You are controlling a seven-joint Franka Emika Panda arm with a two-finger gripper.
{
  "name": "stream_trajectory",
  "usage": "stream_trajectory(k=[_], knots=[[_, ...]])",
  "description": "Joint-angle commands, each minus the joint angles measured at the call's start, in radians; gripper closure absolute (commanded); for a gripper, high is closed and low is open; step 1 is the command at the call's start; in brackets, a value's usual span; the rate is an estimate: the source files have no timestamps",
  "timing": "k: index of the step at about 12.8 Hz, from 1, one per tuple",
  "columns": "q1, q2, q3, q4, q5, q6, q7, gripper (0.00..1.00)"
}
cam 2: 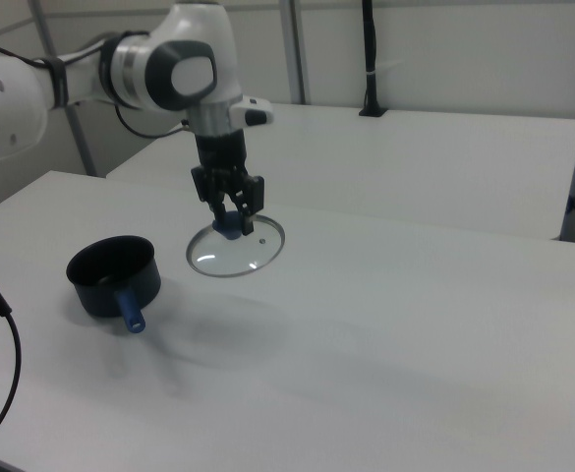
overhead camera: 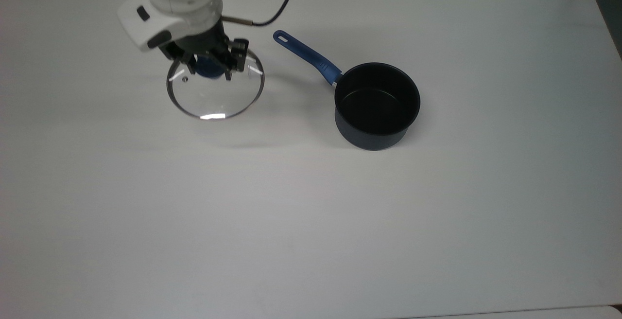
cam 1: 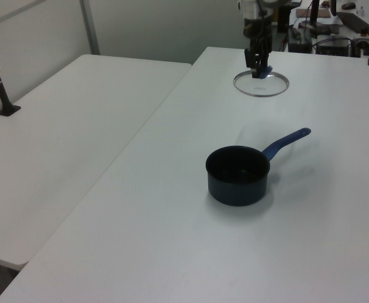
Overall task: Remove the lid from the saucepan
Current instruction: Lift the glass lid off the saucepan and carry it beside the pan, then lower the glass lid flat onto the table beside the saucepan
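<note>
— So, top view: where's the lid (overhead camera: 215, 90)?

— Upper left of the frame, its blue knob pinched by the gripper (overhead camera: 210, 67); the saucepan (overhead camera: 377, 105) sits uncovered right of centre, well apart.

— Left view?

— Lid (cam 1: 260, 83) at the top, saucepan (cam 1: 238, 175) mid-frame (handle pointing upper right).

— Right view?

— Gripper (cam 2: 230, 217) clamps the knob; the lid (cam 2: 236, 247) hangs level, centre-left, with the saucepan (cam 2: 113, 274) at left on the table (cam 2: 415, 334).

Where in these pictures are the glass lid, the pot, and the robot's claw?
lid (overhead camera: 216, 97), top view, on the clear glass.
saucepan (overhead camera: 377, 99), top view, on its black inside.
gripper (overhead camera: 210, 67), top view, between the fingertips at the lid's blue knob.
</note>
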Motion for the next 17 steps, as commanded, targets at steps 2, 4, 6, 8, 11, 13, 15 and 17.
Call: stream_trajectory(k=[2,4,6,8,11,13,15,17], knots=[[-0.005,0.046,0.006,-0.050,0.013,0.097,-0.012,0.61],[-0.005,0.073,0.008,-0.062,0.012,0.122,-0.012,0.61],[-0.005,0.115,0.009,-0.067,0.012,0.159,-0.009,0.61],[-0.005,0.147,0.009,-0.068,0.012,0.183,-0.009,0.61],[0.003,0.189,0.016,-0.071,0.012,0.211,-0.004,0.61],[0.006,0.195,0.016,-0.082,0.012,0.228,-0.002,0.61],[0.008,0.204,0.016,-0.093,0.012,0.243,-0.002,0.61],[0.008,0.206,0.016,-0.096,0.012,0.243,-0.009,0.60]])
